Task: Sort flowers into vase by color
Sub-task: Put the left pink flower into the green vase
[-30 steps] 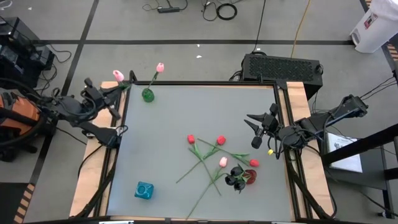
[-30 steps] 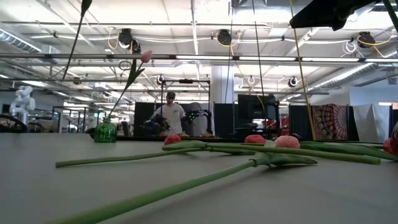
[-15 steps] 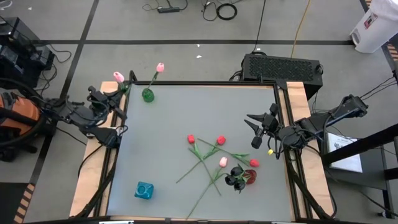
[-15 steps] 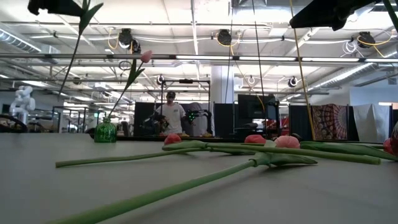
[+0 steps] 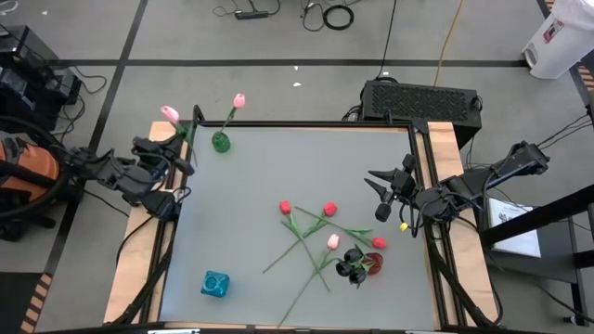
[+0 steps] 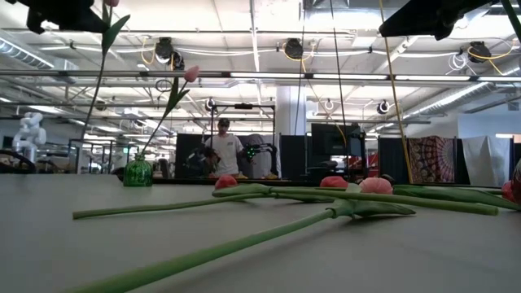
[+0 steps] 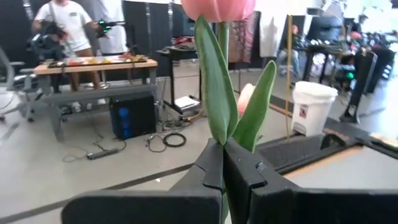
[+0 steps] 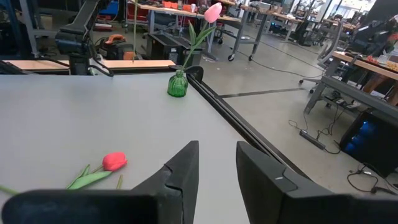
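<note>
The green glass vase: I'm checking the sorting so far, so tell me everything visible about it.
The small green glass vase looks translucent, with a round bulbous body and a narrow neck. It stands upright near the table's far-left corner, close to the black edge rail. One pink tulip stands in it, its thin green stem leaning out of the neck. Neither gripper touches the vase.

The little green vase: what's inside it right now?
The green vase holds one pink tulip, its stem leaning out of the neck. The stem's lower end inside the glass can't be made out. The left gripper grips a second pink tulip nearby.
</note>
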Available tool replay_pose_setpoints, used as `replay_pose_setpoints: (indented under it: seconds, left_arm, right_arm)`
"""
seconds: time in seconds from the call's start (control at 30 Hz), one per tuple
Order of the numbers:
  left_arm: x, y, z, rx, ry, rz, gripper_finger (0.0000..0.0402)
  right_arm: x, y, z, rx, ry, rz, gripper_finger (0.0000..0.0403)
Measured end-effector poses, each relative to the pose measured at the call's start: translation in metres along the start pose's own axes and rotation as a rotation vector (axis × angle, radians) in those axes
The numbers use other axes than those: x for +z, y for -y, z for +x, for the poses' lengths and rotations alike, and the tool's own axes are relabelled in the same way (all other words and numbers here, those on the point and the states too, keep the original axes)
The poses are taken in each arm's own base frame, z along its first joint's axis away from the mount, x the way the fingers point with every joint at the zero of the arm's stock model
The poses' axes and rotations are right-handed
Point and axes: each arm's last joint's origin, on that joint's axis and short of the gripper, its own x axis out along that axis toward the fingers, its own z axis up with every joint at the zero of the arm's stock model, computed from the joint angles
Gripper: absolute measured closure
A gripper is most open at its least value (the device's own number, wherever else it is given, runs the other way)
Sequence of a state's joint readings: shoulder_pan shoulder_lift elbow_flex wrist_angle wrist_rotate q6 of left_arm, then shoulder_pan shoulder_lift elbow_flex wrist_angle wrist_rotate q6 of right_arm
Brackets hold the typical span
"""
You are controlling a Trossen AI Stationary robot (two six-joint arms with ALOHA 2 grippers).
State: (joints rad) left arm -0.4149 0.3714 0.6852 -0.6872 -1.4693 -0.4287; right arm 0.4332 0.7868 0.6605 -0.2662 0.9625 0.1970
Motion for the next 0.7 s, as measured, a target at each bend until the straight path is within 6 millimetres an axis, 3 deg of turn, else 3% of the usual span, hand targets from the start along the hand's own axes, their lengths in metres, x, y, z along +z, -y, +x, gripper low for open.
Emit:
replay_pose_setpoints:
  seconds: [0.7]
  left_arm:
    - [-0.019, 0.005, 0.006, 0.167, 0.055, -0.089, 0.04]
  right_arm:
    - [0.0, 0.0, 0.0, 0.0, 0.0, 0.0, 0.0305]
